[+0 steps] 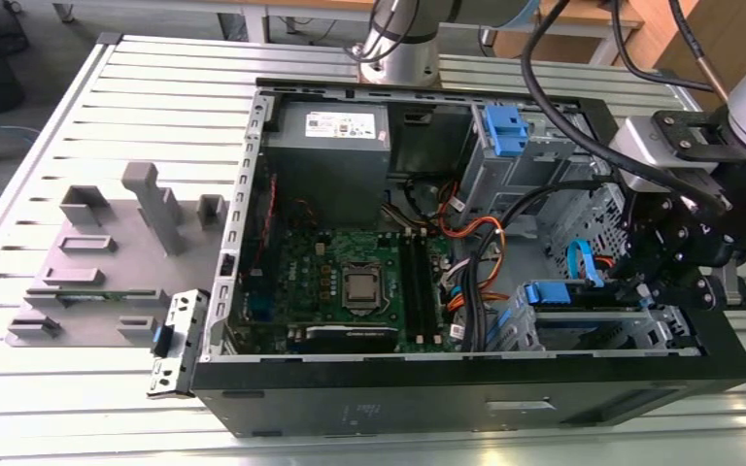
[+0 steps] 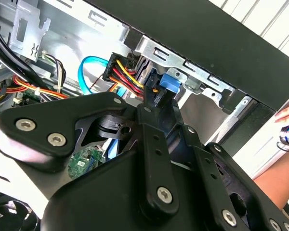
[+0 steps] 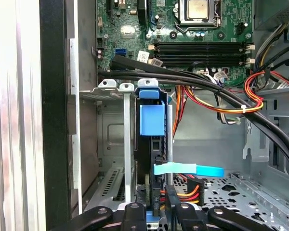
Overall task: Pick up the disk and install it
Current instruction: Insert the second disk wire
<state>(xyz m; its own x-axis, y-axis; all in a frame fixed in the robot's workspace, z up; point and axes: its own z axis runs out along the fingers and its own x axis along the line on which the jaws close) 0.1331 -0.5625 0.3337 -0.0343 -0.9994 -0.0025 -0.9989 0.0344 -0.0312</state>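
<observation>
The disk (image 3: 152, 159) stands on its thin edge in a slot of the metal drive cage (image 3: 111, 130), near the front corner of the open computer case (image 1: 477, 408). Its blue carrier tab (image 3: 151, 118) faces the motherboard. In the exterior view the blue carrier (image 1: 548, 291) shows in the cage at the case's right. My gripper (image 3: 153, 211) reaches down into the cage with its black fingers (image 3: 135, 211) part open on either side of the disk's near end. In the second wrist view a fingertip (image 2: 151, 96) sits beside a blue clip (image 2: 168, 82).
Black and coloured cables (image 3: 216, 96) and a light blue data cable (image 3: 188, 169) cross beside the cage. A bare blue bracket (image 1: 505, 129) and the grey power supply (image 1: 331, 126) sit at the case's far end. A grey fixture (image 1: 101, 262) lies on the table. A person's hand (image 2: 286, 120) is near the case.
</observation>
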